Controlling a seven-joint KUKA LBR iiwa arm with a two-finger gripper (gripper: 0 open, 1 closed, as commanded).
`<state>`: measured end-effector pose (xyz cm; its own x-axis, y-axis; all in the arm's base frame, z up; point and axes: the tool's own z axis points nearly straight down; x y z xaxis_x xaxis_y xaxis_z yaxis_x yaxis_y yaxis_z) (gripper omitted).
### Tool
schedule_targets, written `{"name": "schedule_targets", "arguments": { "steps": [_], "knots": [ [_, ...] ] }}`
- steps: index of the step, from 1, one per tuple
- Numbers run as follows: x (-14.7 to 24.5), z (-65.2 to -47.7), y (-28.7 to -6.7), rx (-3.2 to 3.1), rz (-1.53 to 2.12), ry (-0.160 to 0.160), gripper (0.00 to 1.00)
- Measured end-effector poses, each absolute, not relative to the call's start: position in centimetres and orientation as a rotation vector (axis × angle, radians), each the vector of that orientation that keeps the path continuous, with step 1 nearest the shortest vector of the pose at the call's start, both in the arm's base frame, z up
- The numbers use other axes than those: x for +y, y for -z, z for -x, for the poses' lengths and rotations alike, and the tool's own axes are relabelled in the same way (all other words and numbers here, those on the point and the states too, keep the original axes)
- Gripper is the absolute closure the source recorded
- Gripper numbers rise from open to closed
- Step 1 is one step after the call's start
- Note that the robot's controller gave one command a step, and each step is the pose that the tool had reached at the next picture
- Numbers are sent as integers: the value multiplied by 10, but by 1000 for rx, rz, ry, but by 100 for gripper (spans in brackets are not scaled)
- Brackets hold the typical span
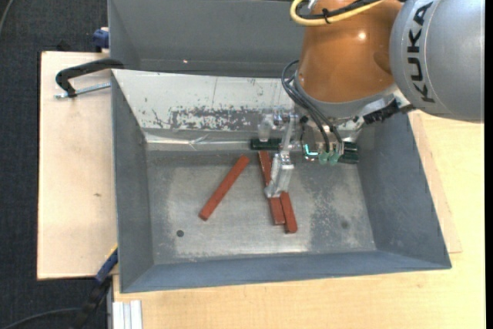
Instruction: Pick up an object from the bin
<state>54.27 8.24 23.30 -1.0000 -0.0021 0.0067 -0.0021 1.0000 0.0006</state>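
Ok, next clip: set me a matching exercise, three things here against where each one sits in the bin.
Things:
1. lone red-brown stick
2. pair of red-brown sticks
3. gripper

Places:
A. lowered into the middle of the bin, over the upper ends of some sticks
B. lying slantwise on the floor, left of the middle, apart from the rest
C. side by side on the floor, towards the near wall

Pairs: 1-B, 2-C, 3-A

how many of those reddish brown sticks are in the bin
3, as far as shows. One slanted stick lies left of centre in the bin. Two more lie side by side by the gripper: the left stick and the right stick. The gripper may hide others.
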Motion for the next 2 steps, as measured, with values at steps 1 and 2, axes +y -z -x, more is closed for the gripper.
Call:
{"name": "schedule_targets", "arguments": {
  "steps": [1, 2],
  "knots": [
    [137, -540, -128, -3125, -247, 2, 0],
    [171, -557, -71, -3041, -788, 4, 0]
  ]
}}
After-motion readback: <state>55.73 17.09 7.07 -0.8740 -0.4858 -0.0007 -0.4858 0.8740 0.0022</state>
